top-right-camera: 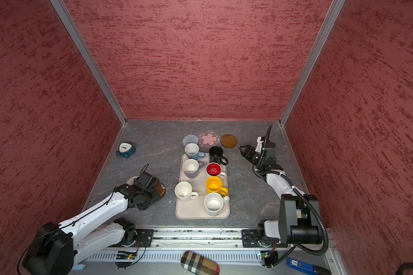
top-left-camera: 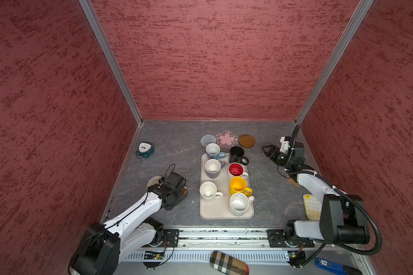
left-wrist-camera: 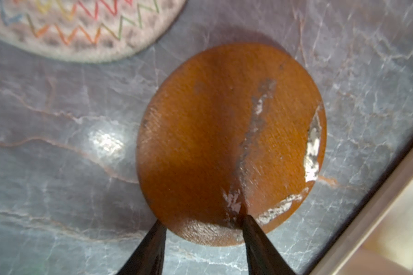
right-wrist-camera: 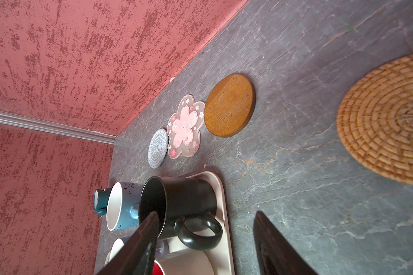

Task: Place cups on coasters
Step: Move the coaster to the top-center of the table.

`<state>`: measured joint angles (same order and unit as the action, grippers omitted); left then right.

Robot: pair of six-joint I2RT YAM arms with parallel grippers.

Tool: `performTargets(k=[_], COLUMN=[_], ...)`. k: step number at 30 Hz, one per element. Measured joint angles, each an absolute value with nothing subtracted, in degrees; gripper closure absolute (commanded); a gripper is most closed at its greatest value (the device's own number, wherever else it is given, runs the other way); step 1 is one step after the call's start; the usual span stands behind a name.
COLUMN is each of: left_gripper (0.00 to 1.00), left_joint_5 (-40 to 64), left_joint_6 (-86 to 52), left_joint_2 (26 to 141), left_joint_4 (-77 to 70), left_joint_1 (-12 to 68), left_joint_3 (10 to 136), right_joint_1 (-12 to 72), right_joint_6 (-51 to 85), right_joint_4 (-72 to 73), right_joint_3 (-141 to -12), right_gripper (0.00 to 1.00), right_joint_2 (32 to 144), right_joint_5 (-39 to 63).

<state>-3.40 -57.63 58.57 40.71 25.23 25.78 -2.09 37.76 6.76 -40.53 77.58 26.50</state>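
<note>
Several cups stand on the beige tray [top-left-camera: 221, 212]: black [top-left-camera: 237, 154], lavender [top-left-camera: 212, 167], red-lined [top-left-camera: 236, 169], yellow [top-left-camera: 238, 185] and two white. A blue-based cup [top-left-camera: 214, 151] sits at its far end. Behind lie a pale spiral coaster [top-left-camera: 207, 140], a pink flower coaster [top-left-camera: 226, 138] and a brown disc [top-left-camera: 246, 141]. My left gripper [left-wrist-camera: 202, 219] is half open at another brown coaster [left-wrist-camera: 212, 131], one tip on its face and one at its rim, beside a stitched pale coaster [left-wrist-camera: 81, 28]. My right gripper [right-wrist-camera: 206, 213] hangs open beside the black cup [right-wrist-camera: 188, 202], near a wicker coaster [right-wrist-camera: 386, 119].
A teal alarm clock [top-left-camera: 144, 150] stands at the back left. A pale yellow dimpled slab [top-left-camera: 311, 207] lies under the right arm. A plaid case [top-left-camera: 229, 263] and a blue tool [top-left-camera: 332, 265] lie in front of the rail. Red walls close three sides.
</note>
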Motion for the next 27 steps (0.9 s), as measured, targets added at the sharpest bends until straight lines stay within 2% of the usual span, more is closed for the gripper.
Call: performTargets(k=[6,27], left_gripper=[0.49,0.48], left_joint_5=[-1.5,0.6], left_joint_6=[-55.4,-54.4], left_joint_2=[60.2,75.4], left_joint_4=[37.9,24.8], left_joint_1=[21.1,18.1], left_joint_3=[26.0,33.5], right_joint_1=[-2.1,-2.1], right_joint_6=[37.7,38.1], right_joint_4=[6.8,7.0], right_joint_3=[-40.5,-40.5], right_gripper=[0.36,0.37], right_joint_2=[77.6,78.6], right_joint_5=[26.5,26.7])
